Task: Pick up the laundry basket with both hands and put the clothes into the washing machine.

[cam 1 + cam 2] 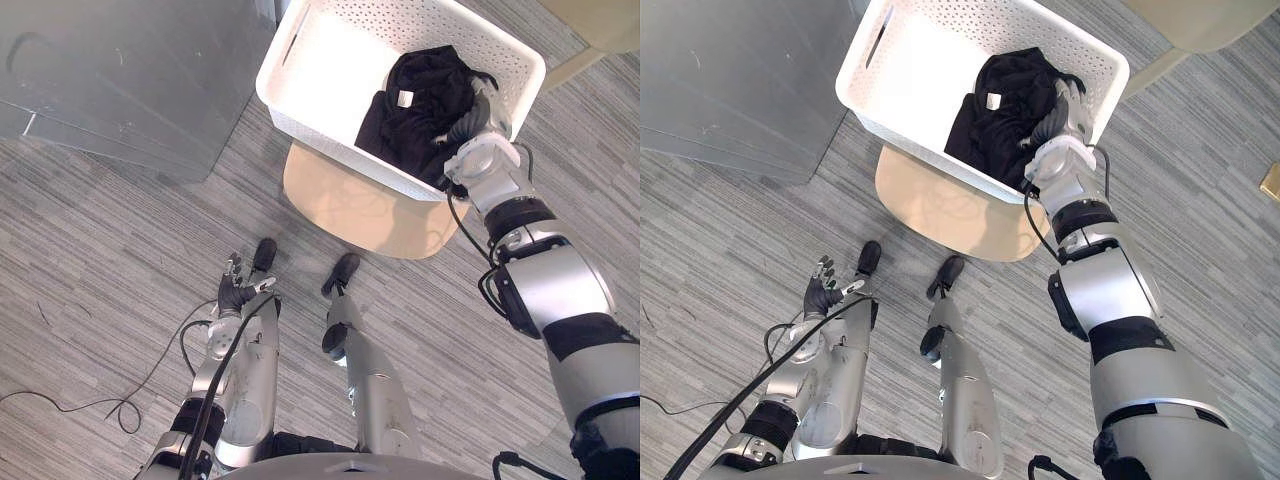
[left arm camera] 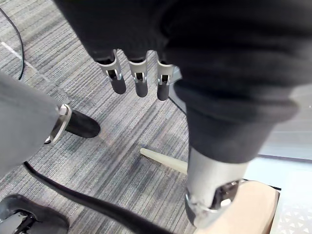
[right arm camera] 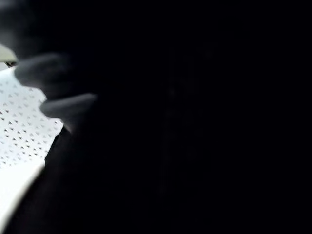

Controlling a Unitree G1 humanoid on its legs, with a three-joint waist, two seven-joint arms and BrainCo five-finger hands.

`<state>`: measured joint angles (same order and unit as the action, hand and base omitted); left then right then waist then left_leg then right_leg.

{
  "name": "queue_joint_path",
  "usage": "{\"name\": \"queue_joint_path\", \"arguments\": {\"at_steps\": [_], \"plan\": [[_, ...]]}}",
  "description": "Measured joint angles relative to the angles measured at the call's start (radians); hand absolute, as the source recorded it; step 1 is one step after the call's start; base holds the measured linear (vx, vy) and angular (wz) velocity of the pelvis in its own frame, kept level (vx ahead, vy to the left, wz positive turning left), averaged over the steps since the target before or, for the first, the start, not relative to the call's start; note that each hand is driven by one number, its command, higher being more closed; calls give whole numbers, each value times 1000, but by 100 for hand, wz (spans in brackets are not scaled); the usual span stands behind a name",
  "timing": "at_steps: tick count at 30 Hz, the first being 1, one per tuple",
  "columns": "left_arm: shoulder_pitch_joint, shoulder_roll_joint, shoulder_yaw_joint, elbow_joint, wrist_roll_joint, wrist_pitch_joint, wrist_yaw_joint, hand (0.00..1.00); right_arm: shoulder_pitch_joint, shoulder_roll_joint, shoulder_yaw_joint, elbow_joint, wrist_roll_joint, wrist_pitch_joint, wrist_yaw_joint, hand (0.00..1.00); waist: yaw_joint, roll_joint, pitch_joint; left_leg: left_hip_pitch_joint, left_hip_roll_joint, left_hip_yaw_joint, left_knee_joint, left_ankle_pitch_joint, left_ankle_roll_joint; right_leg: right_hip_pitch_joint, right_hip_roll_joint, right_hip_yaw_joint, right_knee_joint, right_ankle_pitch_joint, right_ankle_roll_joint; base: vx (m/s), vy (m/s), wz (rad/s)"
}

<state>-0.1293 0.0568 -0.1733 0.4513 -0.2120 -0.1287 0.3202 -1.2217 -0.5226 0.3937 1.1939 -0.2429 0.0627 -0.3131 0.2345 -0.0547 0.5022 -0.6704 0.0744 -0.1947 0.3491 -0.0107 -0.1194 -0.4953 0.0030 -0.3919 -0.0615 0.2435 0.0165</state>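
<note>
A white perforated laundry basket (image 1: 322, 137) stands on a round wooden stool (image 1: 360, 215). Black clothes (image 1: 415, 105) are heaped in its right half, with a small white tag on top. My right hand (image 1: 478, 118) reaches over the basket's right rim and rests in the black clothes (image 3: 170, 146), close to the basket's wall (image 3: 19, 131). My left hand (image 1: 238, 290) hangs low over the floor, far from the basket, its fingers (image 2: 139, 80) straight and holding nothing.
A large grey washing machine stands on the floor left of the basket. A beige object (image 1: 600, 25) sits at the far right. A stool leg (image 2: 163, 160) slants over the grey striped carpet (image 1: 90, 280).
</note>
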Motion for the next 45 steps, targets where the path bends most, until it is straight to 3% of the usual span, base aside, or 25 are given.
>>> {"name": "queue_joint_path", "arguments": {"at_steps": [12,13,17,23,30,33,41,45], "plan": [[4,-27,-2,-12,0,0,-7,0,2,-6,75,45,-78,2,27,0,16,2,1,-24,-11,2,1,-3,8,-24,-10,5,0,6,-5,45,64,0],[4,-28,-4,-16,0,1,-9,0,0,-11,80,54,-78,1,41,100,18,2,1,-26,-12,1,0,-4,8,-24,-11,4,-1,5,-5,34,53,4],[4,-38,-6,-50,1,1,-35,0,-7,-60,119,80,-73,0,94,100,37,13,8,-31,-20,-9,-25,3,18,-30,-16,-3,-10,-5,10,28,48,11],[3,-48,-3,-64,0,8,-44,0,-24,-98,134,68,25,0,94,100,39,16,9,-28,-27,-7,-58,24,11,-38,-23,-9,-18,2,0,49,38,6],[-10,-75,39,-77,-2,8,-42,0,20,-90,-8,-53,215,-22,84,100,34,16,9,-25,-26,7,-43,15,20,-40,-24,22,-18,15,4,45,54,-9],[-10,-74,65,-67,-3,8,-40,0,43,-85,-93,-153,256,-24,75,100,22,18,10,-26,-24,13,3,-8,27,-23,-20,33,-17,21,9,8,68,-13],[-9,-29,101,-87,2,9,-20,0,87,-88,-297,-562,375,-84,-82,100,-14,18,10,-23,-20,31,61,-30,36,-2,-18,51,-9,13,23,-16,52,-6],[21,-8,114,-180,113,11,-7,0,178,-86,-369,-754,375,-104,-117,100,-24,18,10,42,-26,31,46,-30,37,47,-28,48,13,8,-3,31,48,4]]}}
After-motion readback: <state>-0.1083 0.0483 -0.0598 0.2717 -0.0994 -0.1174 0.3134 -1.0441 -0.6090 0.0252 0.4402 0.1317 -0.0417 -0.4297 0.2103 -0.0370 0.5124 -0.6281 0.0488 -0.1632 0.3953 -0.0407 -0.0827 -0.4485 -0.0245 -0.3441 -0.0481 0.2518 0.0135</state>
